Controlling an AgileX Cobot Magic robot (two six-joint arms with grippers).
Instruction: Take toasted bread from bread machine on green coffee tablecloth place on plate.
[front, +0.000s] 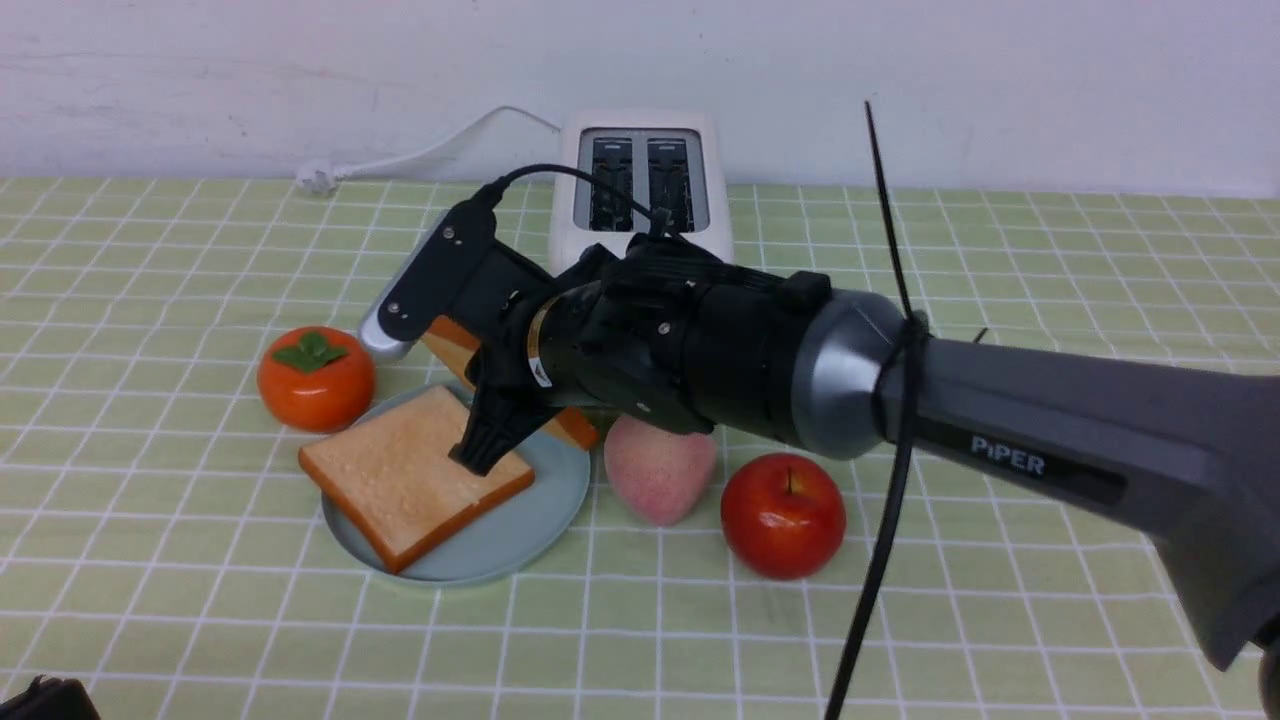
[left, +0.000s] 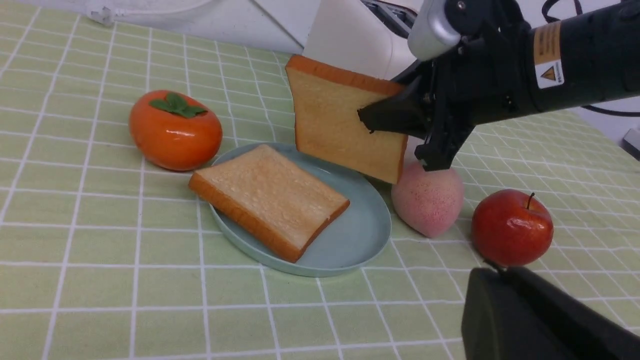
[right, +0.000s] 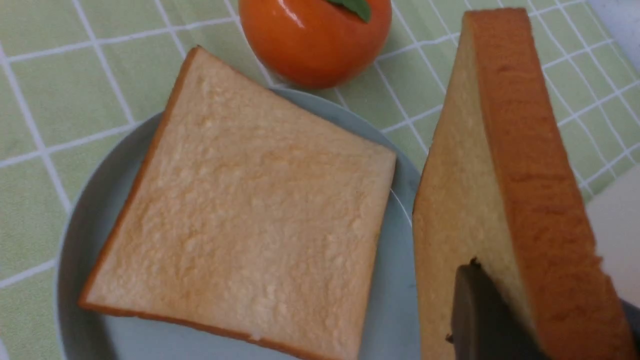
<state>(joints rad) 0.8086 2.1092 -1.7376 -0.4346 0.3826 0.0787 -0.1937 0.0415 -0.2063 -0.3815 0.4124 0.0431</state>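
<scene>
One slice of toasted bread (front: 415, 470) lies flat on the light-blue plate (front: 545, 515), also in the left wrist view (left: 270, 200) and the right wrist view (right: 250, 215). My right gripper (front: 500, 420) is partly open around the second slice (left: 340, 120), holding it on edge over the plate's far rim; the slice (right: 500, 175) fills the gap between the fingers (right: 480, 310). The white bread machine (front: 640, 180) stands behind on the green coffee tablecloth (front: 200, 600), both slots empty. My left gripper (left: 500, 272) is shut and empty, raised near the table's front left.
An orange persimmon (front: 315, 378) sits left of the plate. A pink peach (front: 660, 470) and a red apple (front: 783, 515) sit right of it. The toaster's white cord and plug (front: 320, 180) lie at the back left by the wall.
</scene>
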